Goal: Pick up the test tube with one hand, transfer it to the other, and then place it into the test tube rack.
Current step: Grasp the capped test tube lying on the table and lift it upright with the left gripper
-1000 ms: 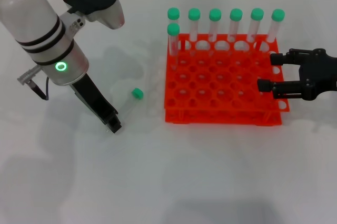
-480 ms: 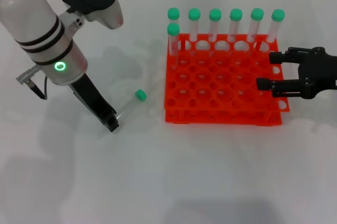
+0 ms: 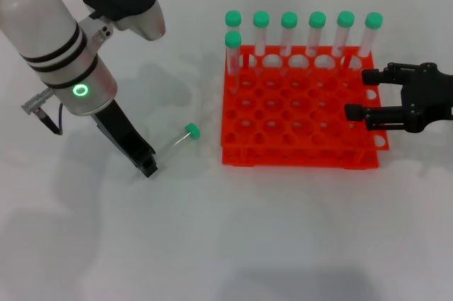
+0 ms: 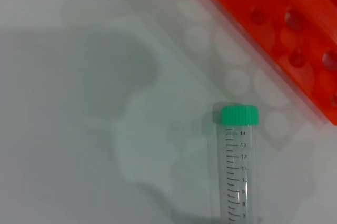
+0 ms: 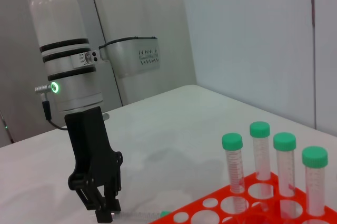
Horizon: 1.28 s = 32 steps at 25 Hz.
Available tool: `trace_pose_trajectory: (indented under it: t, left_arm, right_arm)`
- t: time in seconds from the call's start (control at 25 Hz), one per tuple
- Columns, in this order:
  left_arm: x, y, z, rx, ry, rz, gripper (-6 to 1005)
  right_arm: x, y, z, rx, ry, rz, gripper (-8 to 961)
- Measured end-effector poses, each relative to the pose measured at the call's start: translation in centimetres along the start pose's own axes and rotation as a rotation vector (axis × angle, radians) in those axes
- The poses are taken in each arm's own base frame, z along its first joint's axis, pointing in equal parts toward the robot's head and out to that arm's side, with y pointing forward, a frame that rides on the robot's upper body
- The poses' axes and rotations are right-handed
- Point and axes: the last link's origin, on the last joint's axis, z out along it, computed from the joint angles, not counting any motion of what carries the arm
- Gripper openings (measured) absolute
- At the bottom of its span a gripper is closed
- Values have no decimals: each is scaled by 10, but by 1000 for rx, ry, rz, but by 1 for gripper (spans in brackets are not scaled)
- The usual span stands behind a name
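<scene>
Clear test tube (image 3: 178,140) with green cap and black graduation marks, beside black left claw (image 3: 148,168). Bright orange-red rack (image 3: 297,113) under black right claw (image 3: 357,95). White desk (image 3: 226,237). Green glowing ring (image 3: 82,90), black bands on silver-white arm.

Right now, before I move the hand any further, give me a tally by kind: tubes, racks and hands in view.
Green-capped tubes standing in the test tube rack: 7
Test tube at the left hand, lying flat on the table: 1
Orange-red racks: 1
Hands: 2, the right hand open over the rack's right edge
Total: 11
</scene>
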Motion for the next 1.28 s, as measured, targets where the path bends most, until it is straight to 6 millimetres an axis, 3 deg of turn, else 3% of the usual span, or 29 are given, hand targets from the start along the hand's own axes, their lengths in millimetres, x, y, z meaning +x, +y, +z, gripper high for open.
trace_pose_trajectory:
  t: [0.24, 0.56, 1.0, 1.28]
  left_arm:
    - [1, -2, -3, 8, 20, 8, 193]
    - [12, -11, -21, 36, 126, -7, 194]
    - [-2, -47, -70, 26, 495, -123, 193]
    - [-10, -57, -96, -10, 756, -127, 194]
  right_arm:
    - [1, 0, 0, 1, 0, 0, 799]
    - [1, 0, -3, 6, -11, 0, 799]
    - [-1, -3, -4, 25, -44, 10, 798]
    - [1, -5, -2, 42, -62, 6, 794]
